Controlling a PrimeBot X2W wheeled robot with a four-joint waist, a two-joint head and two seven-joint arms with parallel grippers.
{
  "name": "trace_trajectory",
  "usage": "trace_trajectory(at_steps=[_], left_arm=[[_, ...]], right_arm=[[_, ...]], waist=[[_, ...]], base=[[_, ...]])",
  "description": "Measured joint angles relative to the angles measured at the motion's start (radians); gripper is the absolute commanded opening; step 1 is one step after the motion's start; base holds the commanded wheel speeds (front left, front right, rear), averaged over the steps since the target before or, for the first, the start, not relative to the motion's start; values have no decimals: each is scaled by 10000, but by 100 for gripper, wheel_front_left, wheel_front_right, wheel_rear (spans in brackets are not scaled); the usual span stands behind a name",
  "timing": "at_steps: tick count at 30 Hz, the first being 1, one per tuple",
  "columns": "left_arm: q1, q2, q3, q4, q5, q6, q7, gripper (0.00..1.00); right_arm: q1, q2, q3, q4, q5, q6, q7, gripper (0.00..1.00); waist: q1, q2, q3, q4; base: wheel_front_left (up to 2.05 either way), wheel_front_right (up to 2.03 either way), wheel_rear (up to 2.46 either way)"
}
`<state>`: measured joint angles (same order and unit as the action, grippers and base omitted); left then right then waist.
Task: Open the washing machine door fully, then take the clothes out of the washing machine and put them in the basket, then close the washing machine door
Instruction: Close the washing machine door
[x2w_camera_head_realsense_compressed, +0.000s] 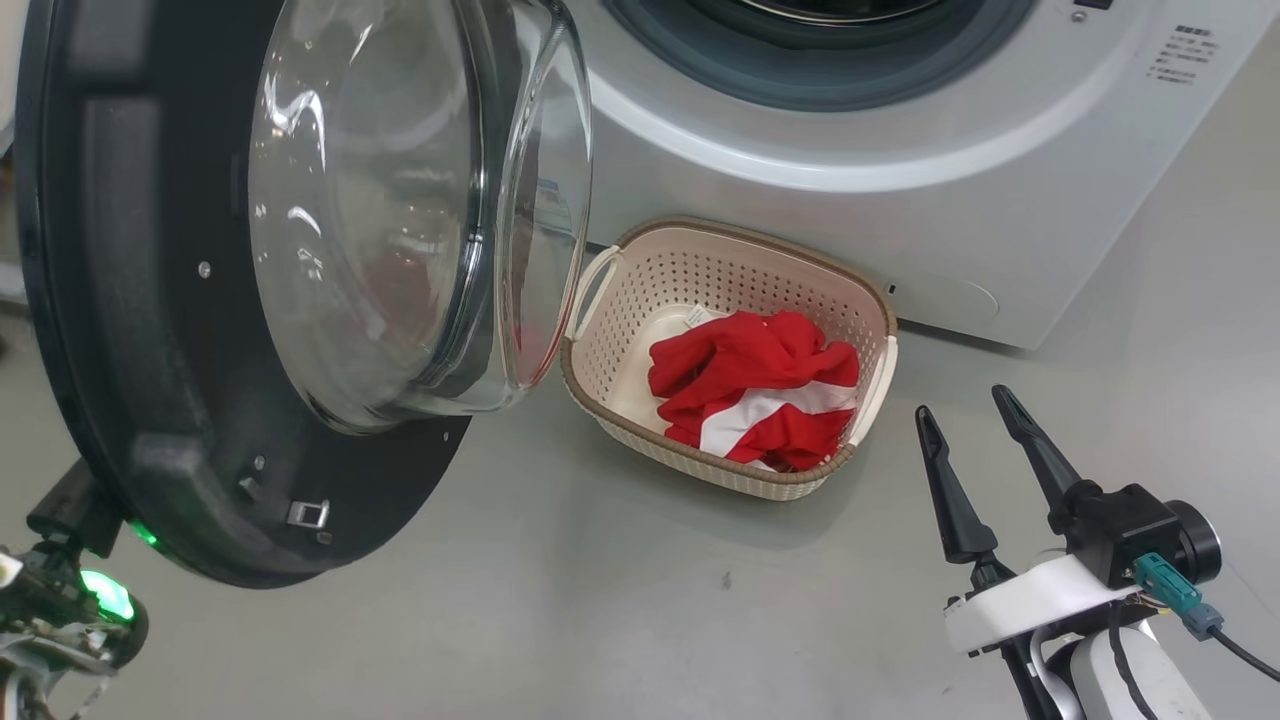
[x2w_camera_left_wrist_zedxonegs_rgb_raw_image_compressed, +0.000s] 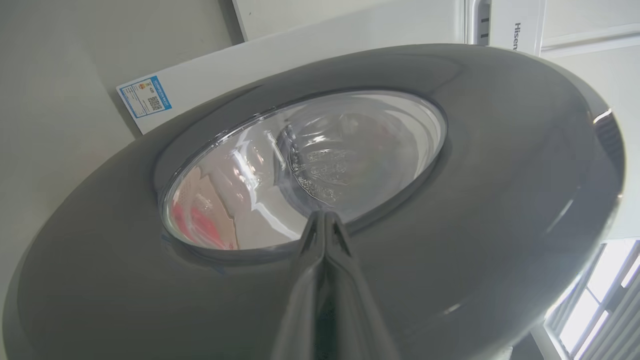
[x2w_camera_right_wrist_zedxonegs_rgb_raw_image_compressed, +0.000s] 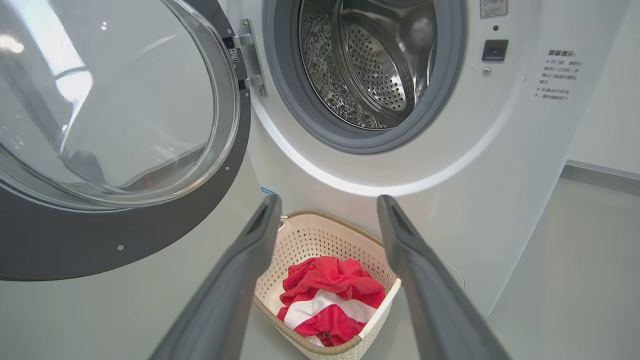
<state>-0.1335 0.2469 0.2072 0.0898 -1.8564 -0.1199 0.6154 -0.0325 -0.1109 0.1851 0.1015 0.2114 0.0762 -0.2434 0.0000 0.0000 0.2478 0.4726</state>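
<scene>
- washer (x2w_camera_head_realsense_compressed: 900, 200): white, across the top of the head view; grey ring and steel drum (x2w_camera_right_wrist_zedxonegs_rgb_raw_image_compressed: 370, 65) in plain sight in the right wrist view.
- door (x2w_camera_head_realsense_compressed: 120, 300): wide open on the hinge at the left of the opening, black rim to the left, glass bowl bulging toward the basket.
- floor (x2w_camera_head_realsense_compressed: 600, 600): grey, under everything.
- basket (x2w_camera_head_realsense_compressed: 700, 280): on the floor just before the washer's foot, below the opening and just beside the door's glass.
- clothes (x2w_camera_head_realsense_compressed: 750, 370): red with a white stripe, bunched inside the basket toward its right end, free of both grippers.
- right gripper (x2w_camera_head_realsense_compressed: 961, 402): spread wide, holding nothing, at the lower right of the head view; near the basket's right end but apart from it, pointed nearly level toward the washer's front in the right wrist view.
- left gripper (x2w_camera_left_wrist_zedxonegs_rgb_raw_image_compressed: 325, 215): fingers pressed together with nothing between them, tips at the door's outer face by the lower edge of the glass; probably touching, though hard to tell from this angle.
</scene>
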Motion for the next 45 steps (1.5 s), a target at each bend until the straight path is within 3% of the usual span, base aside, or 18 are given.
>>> trace_trajectory(at_steps=[21,45], left_arm=[[1077,-742,-313,-1979,140,0,832,0],[1191,-963,-871,-2378,807,0,1241,0]], right_arm=[[-281,205,107,81,100,-12,-42,100],[-626,403,311,169,-58,-88,-90,100]], waist=[[0,0,61,-1397],[0,0,-21,-3759]], base=[[0,0,0],[0,0,0]])
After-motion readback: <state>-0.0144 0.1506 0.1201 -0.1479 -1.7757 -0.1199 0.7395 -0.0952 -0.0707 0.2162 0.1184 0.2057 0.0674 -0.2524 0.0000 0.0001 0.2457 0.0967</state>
